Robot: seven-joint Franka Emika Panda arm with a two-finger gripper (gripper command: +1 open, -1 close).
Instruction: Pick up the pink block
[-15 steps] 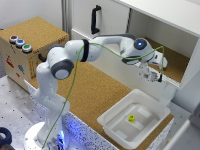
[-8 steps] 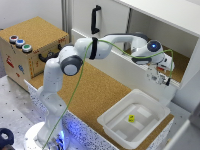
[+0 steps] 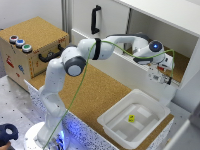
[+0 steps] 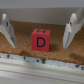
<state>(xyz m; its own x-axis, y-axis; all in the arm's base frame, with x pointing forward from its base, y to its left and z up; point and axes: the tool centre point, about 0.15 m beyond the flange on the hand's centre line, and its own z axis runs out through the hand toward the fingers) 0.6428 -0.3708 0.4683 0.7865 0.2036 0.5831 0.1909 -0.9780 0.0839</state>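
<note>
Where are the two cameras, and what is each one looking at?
Exterior view: off the arm, high up, looking down on the cork counter, the white tub and the whole arm, its gripper reaching into the shelf.
Wrist view: on the wrist, looking between the open fingers at the pink block.
Shared: the gripper; the block is too small to make out from outside.

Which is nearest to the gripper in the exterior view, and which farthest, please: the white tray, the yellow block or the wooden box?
From the gripper:
1. White tray, just below the gripper, its far rim closest.
2. Yellow block, inside the tray, near its middle.
3. Wooden box, far off at the exterior view's left.
</note>
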